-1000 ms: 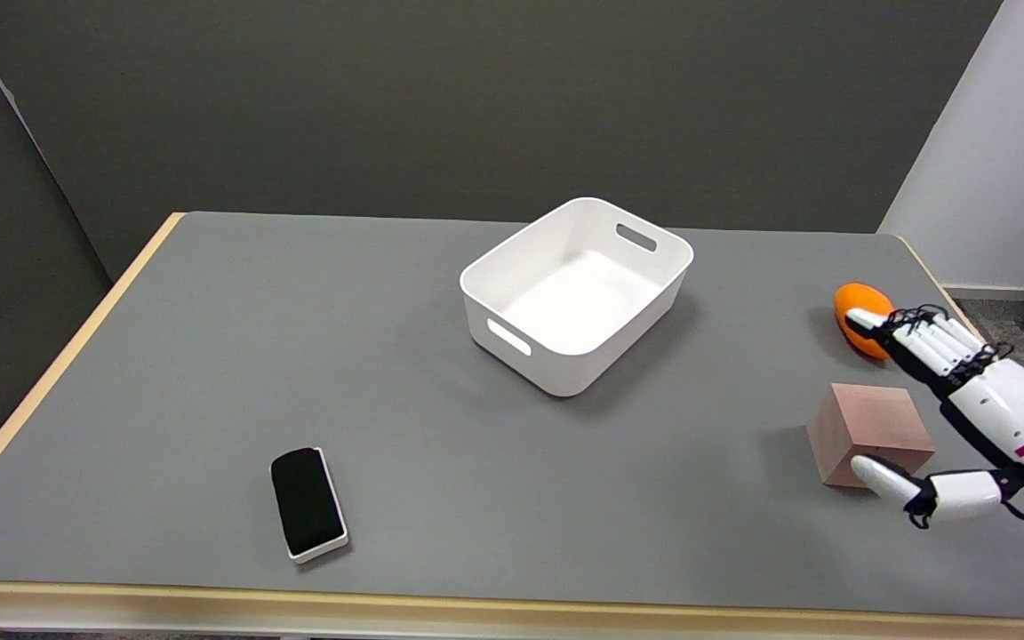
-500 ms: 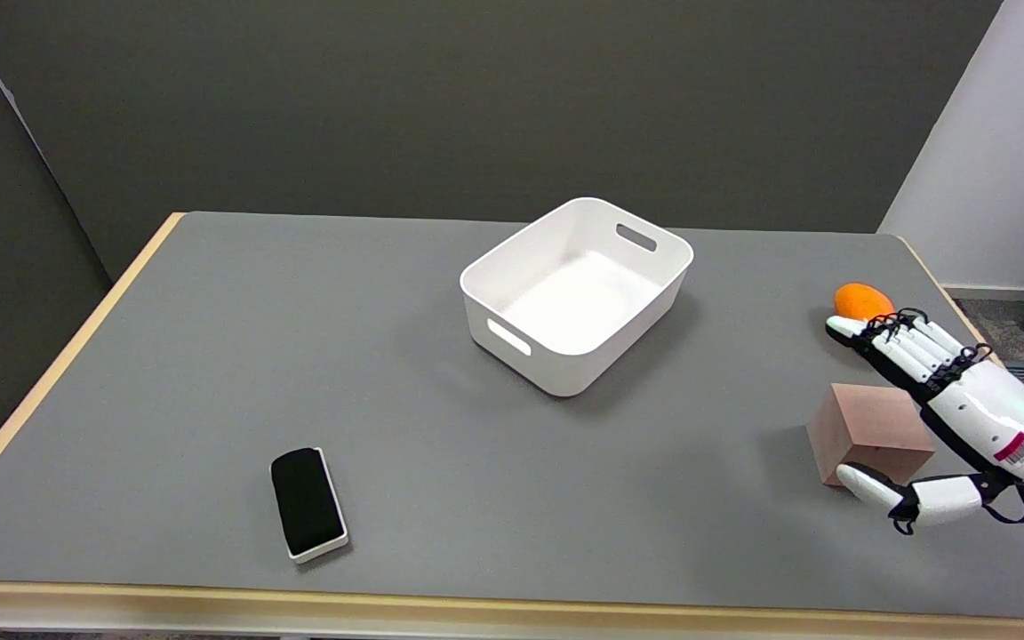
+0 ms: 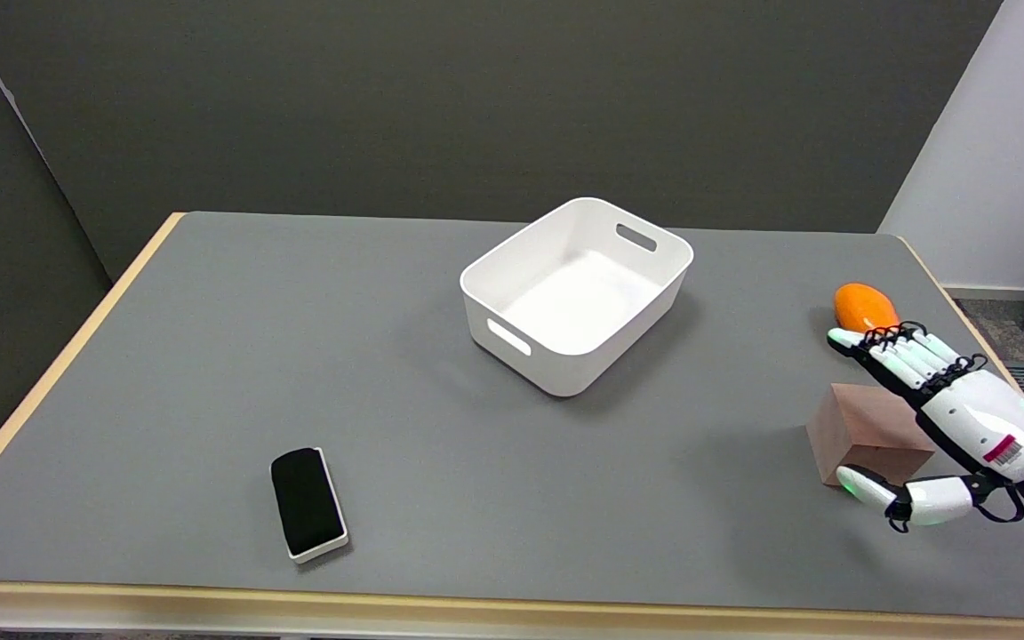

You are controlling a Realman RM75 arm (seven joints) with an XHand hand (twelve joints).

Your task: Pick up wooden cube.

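Head view: the wooden cube point(image 3: 863, 433) is seen resting on the grey table point(image 3: 210, 356), at about 4 o'clock from the white bin point(image 3: 576, 293) and well apart from it. The right hand point(image 3: 943, 422) is placed over the cube's right side — fingers point(image 3: 894, 356) extended straight across its far edge toward 10 o'clock, thumb point(image 3: 872, 487) spread low at the near face. Nothing is held; the hand is wide open, and contact with the cube cannot be confirmed. An orange object point(image 3: 866, 307) lies just beyond the fingertips at 12 o'clock from the cube. A black eraser point(image 3: 308, 502) is noted at 7 o'clock from the bin.

The step in hand is judged to be the pre-grasp approach. Next, fingers and thumb are to be closed on opposite faces — without the orange object being nudged — before any lift.
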